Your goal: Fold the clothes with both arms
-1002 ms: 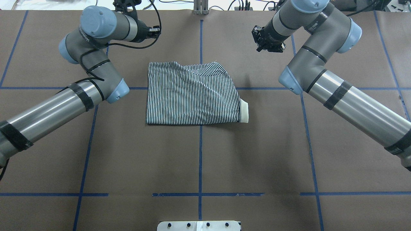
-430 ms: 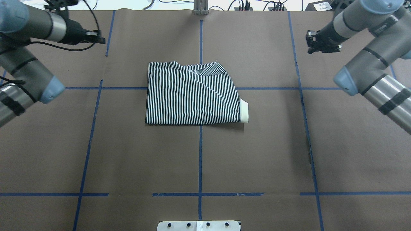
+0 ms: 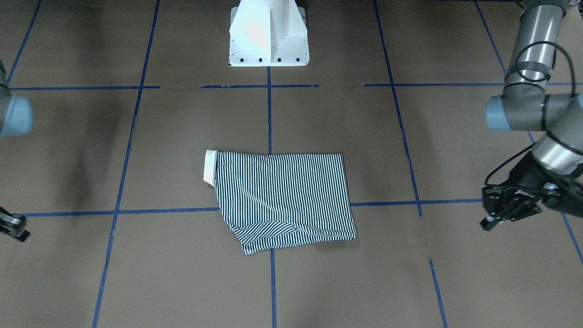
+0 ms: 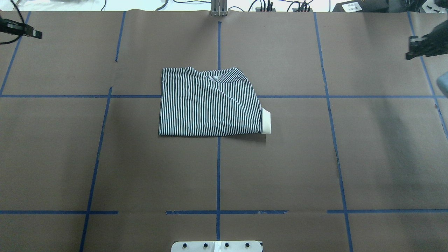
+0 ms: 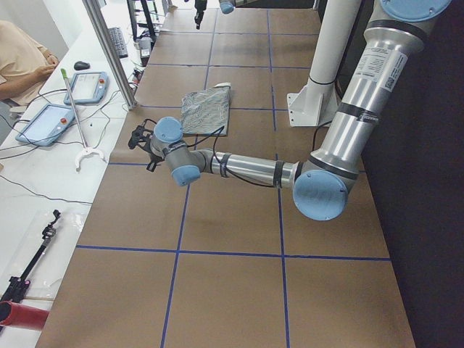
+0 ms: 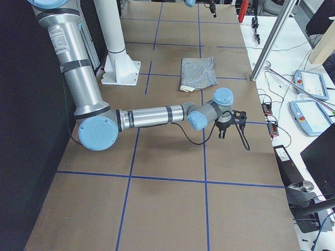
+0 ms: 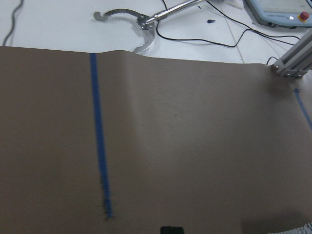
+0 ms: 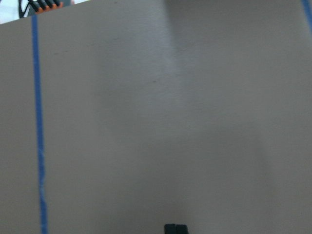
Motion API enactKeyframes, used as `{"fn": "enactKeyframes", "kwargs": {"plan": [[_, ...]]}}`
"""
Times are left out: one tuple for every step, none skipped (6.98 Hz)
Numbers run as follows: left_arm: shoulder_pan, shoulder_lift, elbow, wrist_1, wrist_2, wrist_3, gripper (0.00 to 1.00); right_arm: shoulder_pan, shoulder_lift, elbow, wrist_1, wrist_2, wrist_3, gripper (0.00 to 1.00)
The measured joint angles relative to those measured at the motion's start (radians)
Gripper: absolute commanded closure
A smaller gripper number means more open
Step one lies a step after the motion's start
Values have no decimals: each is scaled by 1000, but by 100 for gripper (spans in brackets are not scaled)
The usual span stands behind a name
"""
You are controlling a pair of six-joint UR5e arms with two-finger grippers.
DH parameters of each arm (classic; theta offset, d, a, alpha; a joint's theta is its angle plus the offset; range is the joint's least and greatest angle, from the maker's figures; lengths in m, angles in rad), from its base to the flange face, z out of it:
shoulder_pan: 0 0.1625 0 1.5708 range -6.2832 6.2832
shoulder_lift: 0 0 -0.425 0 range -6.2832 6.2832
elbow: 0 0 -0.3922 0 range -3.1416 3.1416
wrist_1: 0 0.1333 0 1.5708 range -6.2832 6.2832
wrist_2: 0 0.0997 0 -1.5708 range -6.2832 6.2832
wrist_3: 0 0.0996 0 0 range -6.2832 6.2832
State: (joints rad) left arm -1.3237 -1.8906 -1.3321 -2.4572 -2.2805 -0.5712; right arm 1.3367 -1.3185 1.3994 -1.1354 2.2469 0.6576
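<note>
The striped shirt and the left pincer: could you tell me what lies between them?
Between the shirt and the left pincer there is only brown table cover and blue tape lines, seen in the overhead view.

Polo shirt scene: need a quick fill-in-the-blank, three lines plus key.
1. The striped polo shirt lies ___ on the table, with no gripper touching it.
2. In the overhead view its cream collar pokes out on the robot's ___ side.
3. The left gripper hovers over bare table, holding ___.
Missing words: folded; right; nothing.
</note>
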Motion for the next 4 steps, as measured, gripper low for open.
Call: {"fn": "enactKeyframes", "kwargs": {"plan": [[-95,14,-36,130,-31,154,100,88,-32,13,-86,35,-182,100],[-163,22,-94,318,-40,307,100,155,-60,51,-201,62,-346,84],[-203,38,-155,508,-39,426,100,191,-109,116,-293,70,-450,55],[-224,86,-215,670,-37,509,57,205,-176,188,-342,70,-496,1]]}}
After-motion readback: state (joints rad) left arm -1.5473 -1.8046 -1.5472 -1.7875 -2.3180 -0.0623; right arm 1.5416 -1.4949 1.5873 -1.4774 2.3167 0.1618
